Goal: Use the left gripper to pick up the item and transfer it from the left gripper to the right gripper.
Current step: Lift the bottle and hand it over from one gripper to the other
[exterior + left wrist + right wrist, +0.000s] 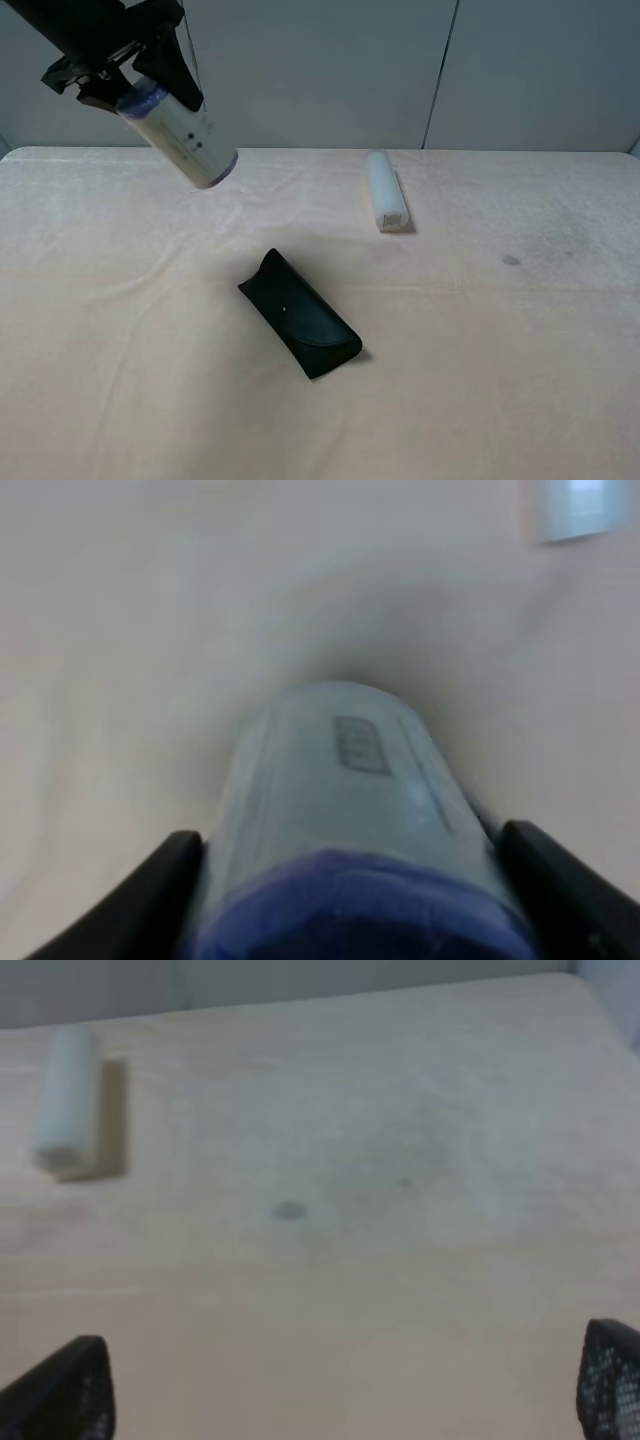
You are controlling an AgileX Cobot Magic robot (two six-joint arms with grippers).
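Observation:
The item (180,135), a cream-white cylinder with purple ends and small dark marks, hangs tilted high above the table's far left. My left gripper (130,85) is shut on its upper end. In the left wrist view the item (350,800) fills the space between the two black fingers (150,900), its purple end nearest the camera. My right gripper (340,1390) is open and empty, with its mesh fingertips (70,1390) wide apart over bare table. The right arm is out of the exterior high view.
A black glasses case (300,312) lies on the peach cloth (520,380) near the middle. A long white tube (386,190) lies at the back centre and also shows in the right wrist view (68,1100). A small dark stain (510,261) marks the right side.

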